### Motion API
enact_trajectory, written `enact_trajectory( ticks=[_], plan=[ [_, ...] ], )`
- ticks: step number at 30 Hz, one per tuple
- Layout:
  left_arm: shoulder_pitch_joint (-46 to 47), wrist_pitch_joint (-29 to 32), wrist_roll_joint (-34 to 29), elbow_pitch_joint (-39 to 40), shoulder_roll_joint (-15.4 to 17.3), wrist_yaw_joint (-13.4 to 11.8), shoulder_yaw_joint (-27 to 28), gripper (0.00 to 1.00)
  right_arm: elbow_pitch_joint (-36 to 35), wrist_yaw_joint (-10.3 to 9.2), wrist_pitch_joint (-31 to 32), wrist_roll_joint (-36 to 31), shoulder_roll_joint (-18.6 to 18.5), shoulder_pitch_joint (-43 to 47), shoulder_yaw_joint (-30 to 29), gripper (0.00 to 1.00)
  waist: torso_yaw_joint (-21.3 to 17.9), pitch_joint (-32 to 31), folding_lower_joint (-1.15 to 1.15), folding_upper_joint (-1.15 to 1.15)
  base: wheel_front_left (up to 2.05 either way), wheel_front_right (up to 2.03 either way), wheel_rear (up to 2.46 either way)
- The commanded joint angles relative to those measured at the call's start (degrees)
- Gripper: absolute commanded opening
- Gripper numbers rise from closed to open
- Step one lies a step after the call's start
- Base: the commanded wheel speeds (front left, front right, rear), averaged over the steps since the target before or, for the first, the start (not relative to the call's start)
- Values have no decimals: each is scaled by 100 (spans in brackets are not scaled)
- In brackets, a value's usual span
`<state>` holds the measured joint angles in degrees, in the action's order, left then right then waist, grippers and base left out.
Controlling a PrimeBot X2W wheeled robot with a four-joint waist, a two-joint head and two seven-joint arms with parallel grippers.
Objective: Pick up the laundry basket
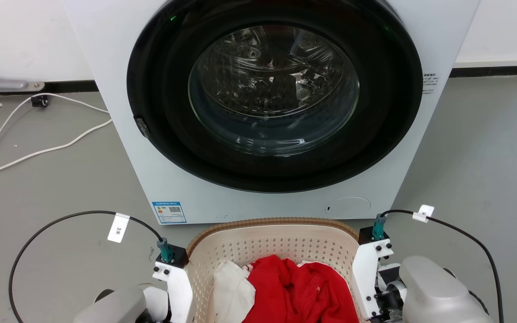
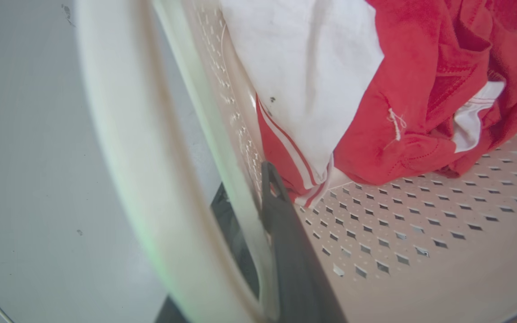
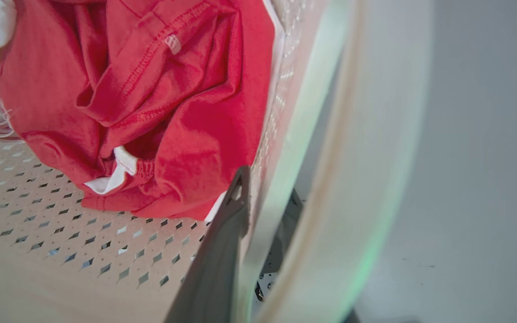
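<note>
White washer (image 1: 267, 197) w/ round dark glass door sits centre on grey floor (image 1: 478, 157), against white wall (image 1: 25, 36) w/ black baseboard (image 1: 496, 71). White cable (image 1: 38, 152) loops across floor at left.

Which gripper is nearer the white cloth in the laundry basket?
Left. The left gripper grips the laundry basket wall right beside the white cloth; the right gripper grips the opposite wall, with the red garment lying between it and the cloth.
</note>
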<state>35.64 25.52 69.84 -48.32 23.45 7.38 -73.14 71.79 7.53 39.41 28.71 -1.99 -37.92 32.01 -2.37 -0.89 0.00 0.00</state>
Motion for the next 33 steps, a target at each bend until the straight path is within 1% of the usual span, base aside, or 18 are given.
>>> enact_trajectory(
  ticks=[1,22,33],
  plan=[
    [32,22,-62,-61,105,9,-36,0,23,-8,-10,-31,-160,-152,27,0,2,1,0,0,0,0,0],
    [4,-67,-91,-141,40,9,-43,0,81,-8,-48,146,-152,-179,159,0,8,-9,0,0,0,0,0],
    [-32,-77,-104,-151,58,9,-42,0,118,-8,-49,212,-152,-191,210,0,8,-20,0,0,0,0,0]
  ],
)
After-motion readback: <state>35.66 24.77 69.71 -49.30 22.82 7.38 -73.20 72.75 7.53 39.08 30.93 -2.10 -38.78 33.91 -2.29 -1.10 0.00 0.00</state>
